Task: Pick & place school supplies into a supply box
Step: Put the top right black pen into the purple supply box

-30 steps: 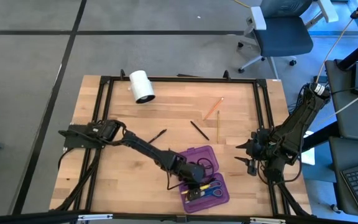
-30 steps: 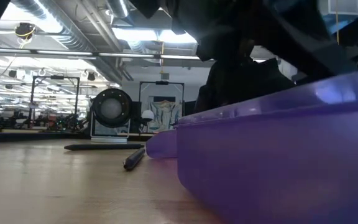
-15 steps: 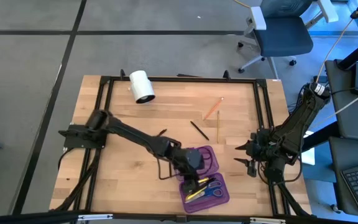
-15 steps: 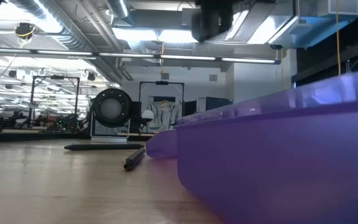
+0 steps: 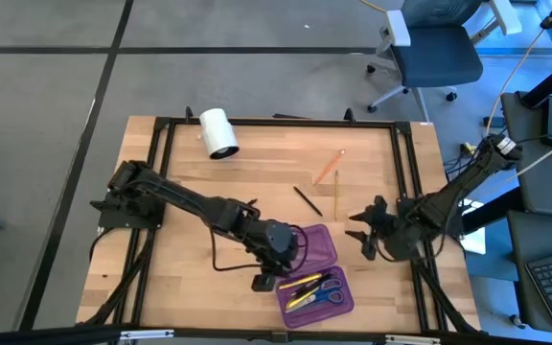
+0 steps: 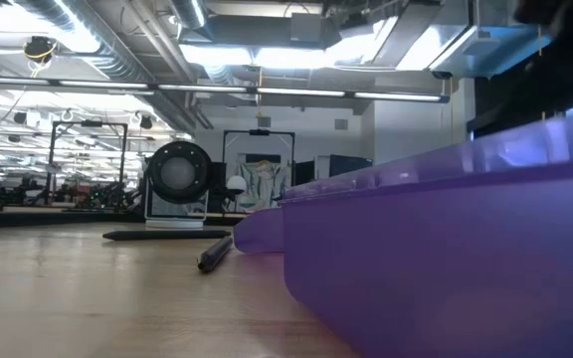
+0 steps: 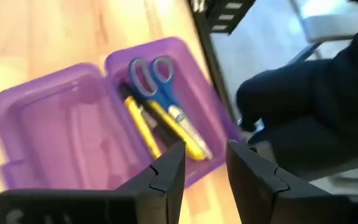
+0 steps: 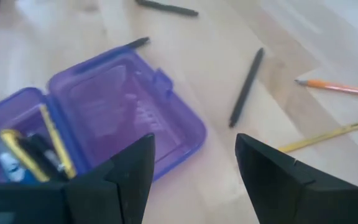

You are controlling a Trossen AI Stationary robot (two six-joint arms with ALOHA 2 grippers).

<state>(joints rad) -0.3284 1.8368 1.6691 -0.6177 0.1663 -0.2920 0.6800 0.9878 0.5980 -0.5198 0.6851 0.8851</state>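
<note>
The purple supply box [image 5: 312, 270] lies open near the table's near edge. Its near half [image 7: 166, 118] holds blue-handled scissors [image 7: 157, 84], yellow pencils [image 7: 143, 127] and a dark pen; its far half [image 8: 126, 106] looks bare. My left gripper [image 5: 263, 279] hovers open just left of the box; the left wrist view shows its open fingers [image 7: 207, 168]. My right gripper [image 5: 365, 233] is open to the right of the box, fingers wide [image 8: 194, 168]. On the wood lie three black pens [image 5: 307, 200] [image 5: 245, 206], a yellow pencil [image 5: 335, 192] and an orange pencil [image 5: 330, 165].
A white cylinder roll [image 5: 219, 132] lies by the far left corner. A black frame [image 5: 276, 122] runs around the table top. In the low view the box wall [image 6: 446, 249] fills the near right, with a black pen [image 6: 215, 254] beside it. An office chair [image 5: 434, 48] stands beyond the far edge.
My left gripper has risen out of the box's near half and drawn back toward the table's left, leaving the low view. My right gripper has moved from the right edge toward the table's left, closer to the box.
</note>
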